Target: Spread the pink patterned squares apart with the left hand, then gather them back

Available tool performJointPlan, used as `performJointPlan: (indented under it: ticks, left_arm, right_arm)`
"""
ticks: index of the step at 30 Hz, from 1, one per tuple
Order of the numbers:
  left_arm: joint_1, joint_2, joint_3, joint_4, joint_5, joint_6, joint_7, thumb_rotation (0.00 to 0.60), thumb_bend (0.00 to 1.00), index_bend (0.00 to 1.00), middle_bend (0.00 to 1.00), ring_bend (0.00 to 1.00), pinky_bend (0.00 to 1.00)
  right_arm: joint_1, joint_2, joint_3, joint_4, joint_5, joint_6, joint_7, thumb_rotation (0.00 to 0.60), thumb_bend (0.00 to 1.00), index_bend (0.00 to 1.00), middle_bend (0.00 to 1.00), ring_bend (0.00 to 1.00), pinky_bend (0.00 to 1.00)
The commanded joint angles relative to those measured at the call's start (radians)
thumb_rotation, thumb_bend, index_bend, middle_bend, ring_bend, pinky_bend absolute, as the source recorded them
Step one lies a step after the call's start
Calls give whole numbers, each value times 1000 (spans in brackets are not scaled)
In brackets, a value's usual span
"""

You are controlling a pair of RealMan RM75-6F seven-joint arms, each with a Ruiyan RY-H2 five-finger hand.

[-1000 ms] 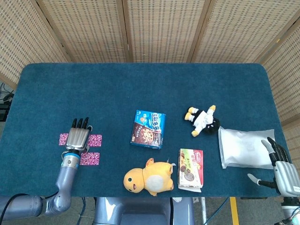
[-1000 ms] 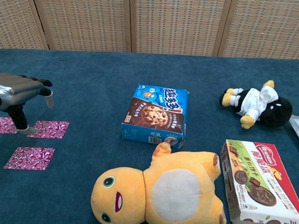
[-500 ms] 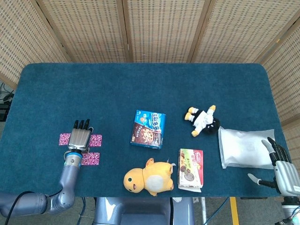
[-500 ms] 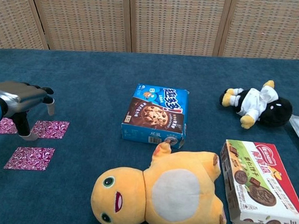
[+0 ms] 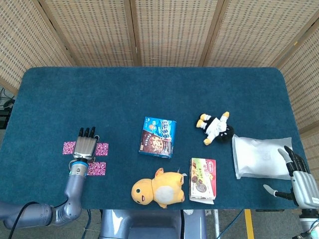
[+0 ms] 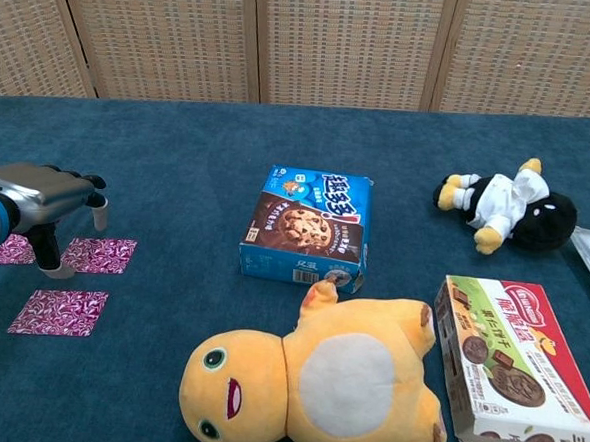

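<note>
Three pink patterned squares lie at the table's left front. One square (image 5: 101, 149) (image 6: 101, 254) sits right of my left hand, another (image 5: 68, 147) (image 6: 7, 250) peeks out on its left, and a third (image 5: 95, 169) (image 6: 60, 312) lies nearer the front edge. My left hand (image 5: 85, 146) (image 6: 38, 198) rests its fingertips on the table at the gap between the upper two, fingers apart and pointing down, holding nothing. My right hand (image 5: 298, 176) hovers open at the far right front corner, beside a white pouch.
A blue cookie box (image 5: 157, 137) (image 6: 309, 226) lies mid-table. A yellow plush (image 5: 158, 187) (image 6: 318, 375), a red-green snack box (image 5: 203, 179) (image 6: 510, 365), a black-and-white plush (image 5: 217, 127) (image 6: 506, 206) and a white pouch (image 5: 260, 157) fill the right half.
My left hand has lowered slightly toward the table. The squares have not shifted, and the right hand has stayed still.
</note>
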Motion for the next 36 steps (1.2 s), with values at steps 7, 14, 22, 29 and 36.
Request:
performJointPlan:
  ticks: [7,14,22,29,36]
  left_arm:
    - [-1,-17,7,18,-2,1,3,600,265,291,0,0,0]
    - [-1,-27,7,28,1,6,4,600,271,291,0,0,0]
    - [-1,-37,3,43,0,9,6,600,276,291,0,0,0]
    - [-1,-53,5,66,-10,1,13,600,280,292,0,0,0]
    - [-3,-62,-1,86,-14,1,20,600,286,292,0,0,0]
  right_arm:
    - [0,1,0,-1,0,0,1,600,105,43,0,0,0]
    - [0,0,-1,-3,-2,2,-3,600,105,43,0,0,0]
    - [0,1,-1,-3,-1,1,-1,600,105,43,0,0,0]
    - [0,1,-1,-2,-2,0,1,600,105,43,0,0,0]
    - [0,1,-2,-1,-2,-1,0,600,105,43,0,0,0]
